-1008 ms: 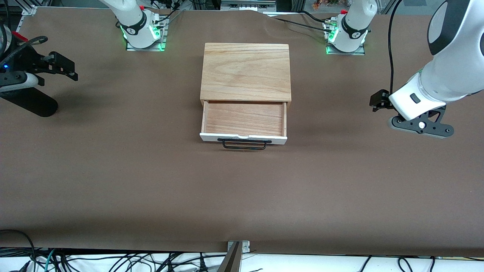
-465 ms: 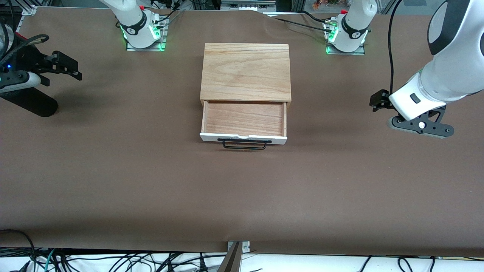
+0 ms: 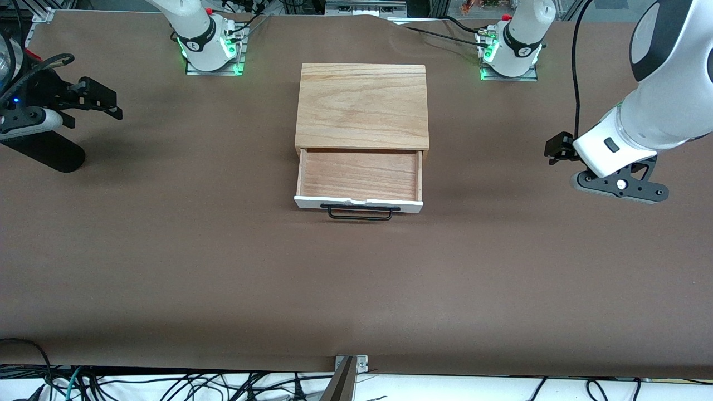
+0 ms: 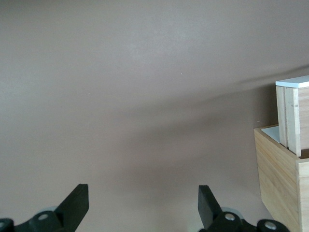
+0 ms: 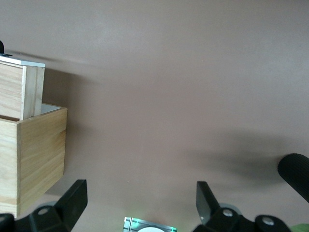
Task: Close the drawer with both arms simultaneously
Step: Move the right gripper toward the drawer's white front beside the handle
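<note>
The drawer [image 3: 359,175] stands pulled out of its wooden casing [image 3: 362,106] at mid-table, its white front panel [image 3: 358,204] and black wire handle [image 3: 359,213] facing the front camera. My right gripper [image 3: 108,106] hovers open and empty over the table at the right arm's end, pointing down beside the casing. My left gripper [image 3: 555,149] hovers open and empty at the left arm's end, level with the drawer. The left wrist view shows open fingers [image 4: 77,203] and the drawer's side [image 4: 292,116]. The right wrist view shows open fingers [image 5: 75,195] and the drawer's other side [image 5: 21,92].
A black cylinder [image 3: 47,150] lies on the brown table below my right gripper; it also shows in the right wrist view [image 5: 294,174]. The arm bases [image 3: 209,53] [image 3: 509,55] glow green along the table's edge farthest from the camera. Cables hang past the front edge.
My right gripper has shifted a little toward the drawer casing. The left arm and the drawer have not moved.
</note>
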Controlling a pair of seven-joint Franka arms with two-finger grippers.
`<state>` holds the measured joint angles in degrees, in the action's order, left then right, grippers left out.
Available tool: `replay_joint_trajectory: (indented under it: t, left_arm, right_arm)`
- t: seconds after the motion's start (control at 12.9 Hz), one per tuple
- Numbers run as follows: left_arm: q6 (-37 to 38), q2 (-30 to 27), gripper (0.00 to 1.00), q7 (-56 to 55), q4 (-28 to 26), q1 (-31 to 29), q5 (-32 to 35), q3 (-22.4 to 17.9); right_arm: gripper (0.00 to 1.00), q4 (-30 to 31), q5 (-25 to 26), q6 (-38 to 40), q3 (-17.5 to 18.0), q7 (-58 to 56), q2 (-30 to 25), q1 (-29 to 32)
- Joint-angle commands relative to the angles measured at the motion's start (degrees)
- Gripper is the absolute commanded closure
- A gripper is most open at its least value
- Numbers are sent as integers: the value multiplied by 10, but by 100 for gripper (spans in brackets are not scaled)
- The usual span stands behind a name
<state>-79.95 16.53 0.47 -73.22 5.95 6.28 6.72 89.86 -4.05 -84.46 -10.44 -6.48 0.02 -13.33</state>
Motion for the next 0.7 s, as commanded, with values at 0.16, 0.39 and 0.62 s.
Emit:
replay_joint_trajectory:
  t: [0.16, 0.39, 0.62]
  left_arm:
    - [10, 3, 0, 15, 12, -1, 9, 1]
    - [10, 3, 0, 15, 12, -1, 9, 1]
    - [10, 3, 0, 15, 12, -1, 9, 1]
  right_arm:
    - [0, -1, -29, -6, 2, 4, 12, -2]
    - [0, -1, -112, -33, 2, 3, 58, -4]
    - [0, -2, -181, -98, 2, 9, 109, -33]
